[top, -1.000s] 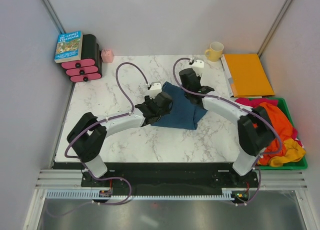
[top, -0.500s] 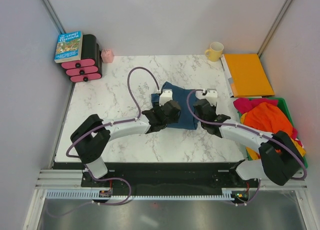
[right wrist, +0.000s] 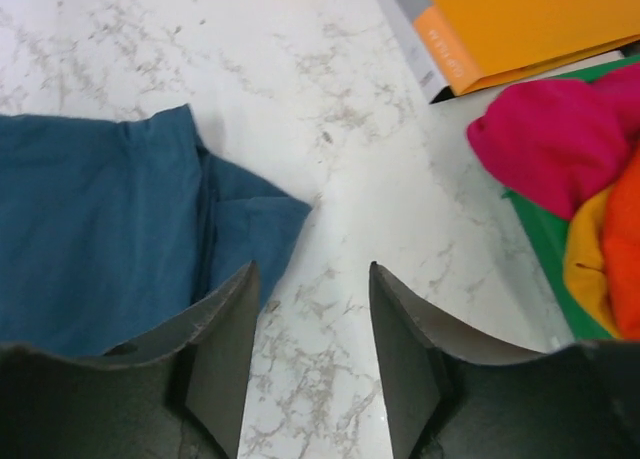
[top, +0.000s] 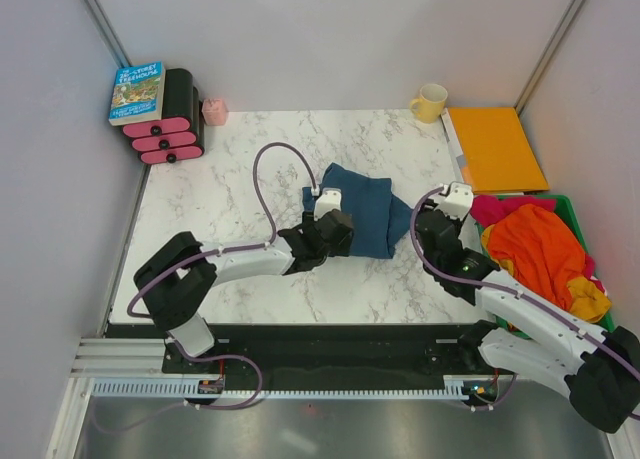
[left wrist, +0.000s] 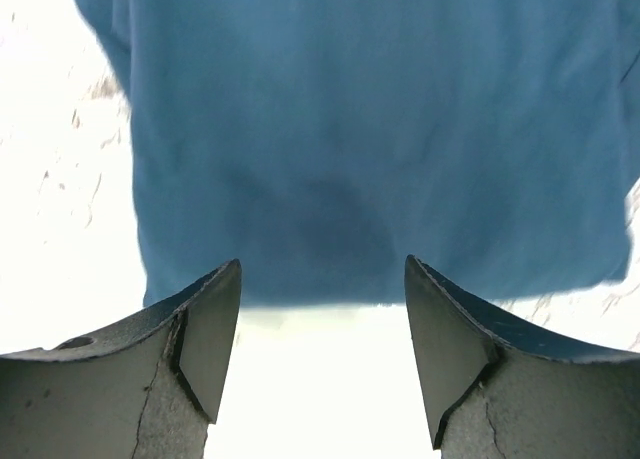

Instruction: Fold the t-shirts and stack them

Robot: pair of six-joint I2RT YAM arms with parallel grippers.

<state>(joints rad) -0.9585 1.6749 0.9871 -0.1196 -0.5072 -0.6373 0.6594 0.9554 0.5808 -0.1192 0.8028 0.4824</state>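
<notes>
Teal-blue t-shirt [top: 365, 214]: lies folded into a rough rectangle near the middle of the marble table [top: 230, 199], slightly toward the right edge. A small flap of cloth sticks out at its right side.
Left gripper [left wrist: 322, 279]: fingers spread wide with nothing between them. It is low at the near left side of the teal-blue t-shirt, whose hem lies right at the fingertips. Whether the fingers touch the cloth cannot be told.
Right gripper [right wrist: 315, 279]: fingers spread and empty, over bare marble just beside the shirt's protruding flap, between the shirt and the green bin [top: 566, 201].
Other t-shirts: an orange t-shirt [top: 535, 249], a magenta-pink t-shirt [top: 497, 207] and a yellow t-shirt [top: 585, 301] lie heaped and unfolded in the green bin at the table's right edge.
Orange folder [top: 495, 149]: flat at the far right corner, just beyond the bin.
Yellow mug [top: 430, 102]: upright at the far edge, just left of the folder.
Far left corner: a book [top: 137, 92] rests on a black-and-pink stack [top: 172, 131].
</notes>
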